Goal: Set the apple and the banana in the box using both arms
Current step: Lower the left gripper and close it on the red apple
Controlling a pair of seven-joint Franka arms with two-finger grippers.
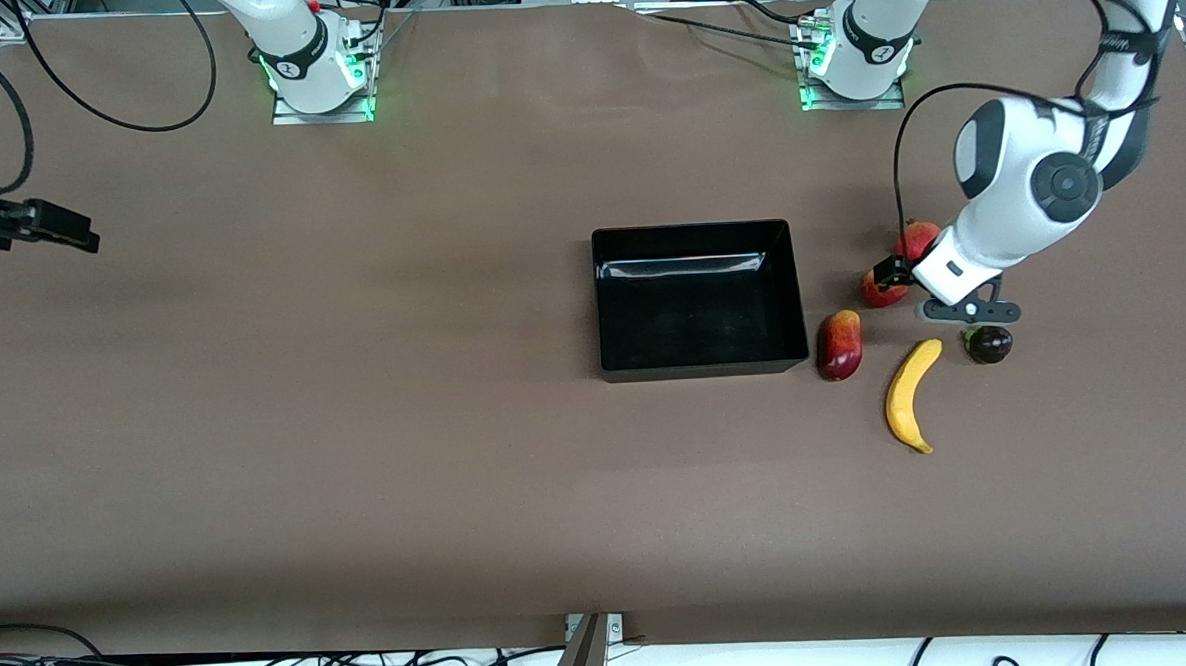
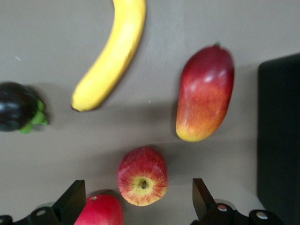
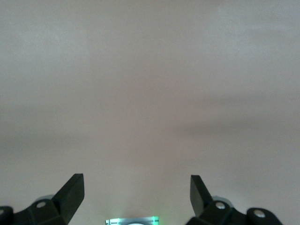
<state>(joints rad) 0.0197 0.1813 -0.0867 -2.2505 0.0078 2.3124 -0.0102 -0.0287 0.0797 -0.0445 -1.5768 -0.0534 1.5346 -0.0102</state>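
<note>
My right hand (image 1: pixel 48 229) waits at the right arm's end of the desk (image 1: pixel 357 433), well apart from the box (image 1: pixel 700 368), and its wrist view shows the fingers (image 3: pixel 72 190) spread wide over bare surface with nothing between them.

The box sits empty near the middle of the desk. Every fruit lies beside the box toward the left arm's end. The mango (image 1: pixel 840 345) lies closest to the box wall, just beside its near corner. The apple (image 1: pixel 881 290) sits a little farther from the box, with the pomegranate (image 1: pixel 917 239) close against it. The banana (image 1: pixel 912 395) curves beside the mango, still farther from the box, and the dark mangosteen (image 1: pixel 989 344) lies farthest from the box of all.

My left hand (image 1: pixel 891 273) hovers over the apple, fingers (image 2: pixel 70 201) wide, holding nothing. In the left wrist view the apple (image 2: pixel 142 176) lies between the fingertips, but the pomegranate (image 2: pixel 101 210) crowds one of them.

My worry is that finger: if I descend as I am, I judge it could land on the pomegranate, or nudge it and roll the apple out of line. A round, smooth apple may also squirt free if the pinch is off centre.
</note>
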